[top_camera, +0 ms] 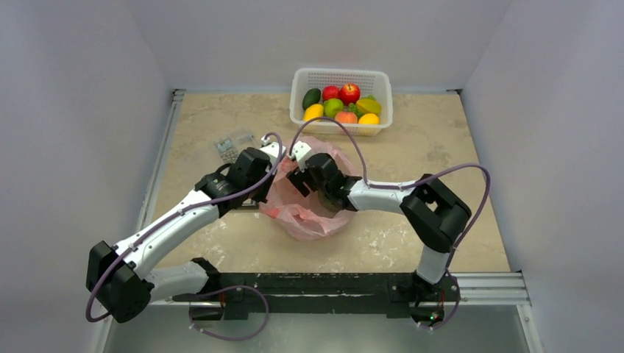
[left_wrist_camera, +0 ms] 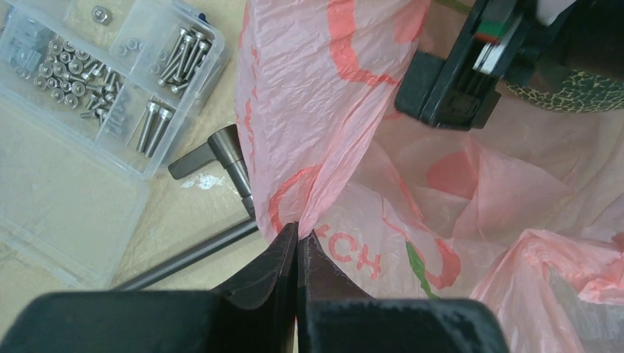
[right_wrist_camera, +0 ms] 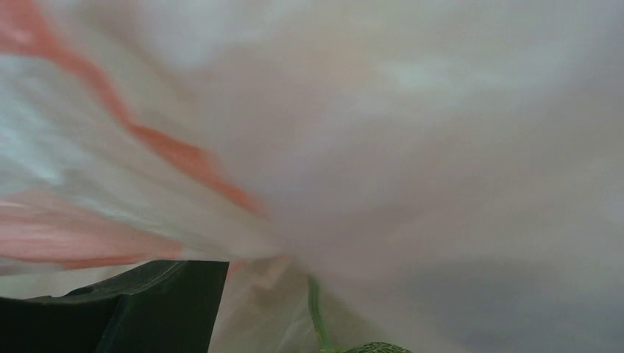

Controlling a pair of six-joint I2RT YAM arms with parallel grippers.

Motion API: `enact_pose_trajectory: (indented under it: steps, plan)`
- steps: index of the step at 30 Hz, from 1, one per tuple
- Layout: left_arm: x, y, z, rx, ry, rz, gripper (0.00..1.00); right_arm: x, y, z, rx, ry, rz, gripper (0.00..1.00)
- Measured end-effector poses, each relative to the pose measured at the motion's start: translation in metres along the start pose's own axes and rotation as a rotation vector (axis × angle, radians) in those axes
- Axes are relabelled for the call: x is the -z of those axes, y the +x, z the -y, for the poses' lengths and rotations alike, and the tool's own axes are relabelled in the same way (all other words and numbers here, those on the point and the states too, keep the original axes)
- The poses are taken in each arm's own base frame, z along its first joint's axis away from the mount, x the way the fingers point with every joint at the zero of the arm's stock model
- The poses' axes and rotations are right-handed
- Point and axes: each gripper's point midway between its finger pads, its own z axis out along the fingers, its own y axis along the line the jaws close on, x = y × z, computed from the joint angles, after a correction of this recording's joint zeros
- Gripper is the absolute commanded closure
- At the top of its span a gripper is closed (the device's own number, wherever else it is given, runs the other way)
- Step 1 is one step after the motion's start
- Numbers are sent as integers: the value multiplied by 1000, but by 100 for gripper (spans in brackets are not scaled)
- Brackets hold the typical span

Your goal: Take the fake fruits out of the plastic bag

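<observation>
The pink plastic bag point(top_camera: 309, 209) lies crumpled mid-table. My left gripper point(top_camera: 269, 168) is shut on a fold of the bag's rim, seen in the left wrist view point(left_wrist_camera: 298, 229) against the bag point(left_wrist_camera: 353, 110). My right gripper point(top_camera: 300, 176) reaches into the bag's mouth. In the left wrist view it is black, and the dull-green rough melon point(left_wrist_camera: 578, 94) is right beside it. The right wrist view is filled with blurred bag plastic point(right_wrist_camera: 368, 147). It shows one dark finger point(right_wrist_camera: 147, 309) and a sliver of melon point(right_wrist_camera: 375, 348) with a green stem. The other finger is hidden.
A white perforated basket point(top_camera: 341, 73) at the back holds yellow, orange and yellow-green fruits point(top_camera: 346, 116), two red apples point(top_camera: 341, 93) and an avocado shape point(top_camera: 311, 98). A clear box of screws point(top_camera: 234, 145) point(left_wrist_camera: 88, 125) lies left of the bag. A metal rod point(left_wrist_camera: 221, 158) lies by the box.
</observation>
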Motion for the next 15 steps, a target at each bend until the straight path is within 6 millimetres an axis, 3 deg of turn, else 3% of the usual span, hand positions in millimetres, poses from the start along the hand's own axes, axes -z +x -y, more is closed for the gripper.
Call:
enact_pose_trajectory:
  steps: [5, 9, 11, 15]
  plan:
    - [-3, 5, 1, -5, 2, -25, 100, -11, 2, -13, 129, 29, -14, 10]
    - [-3, 7, 1, -6, 2, -32, 100, -25, 17, -22, 204, 31, -48, 13]
    - [-3, 8, 1, -7, 2, -36, 100, -31, 26, -24, 222, 35, -69, 22]
    - [-4, 9, 1, -9, 2, -44, 100, -35, 22, -21, 222, 59, -58, 41]
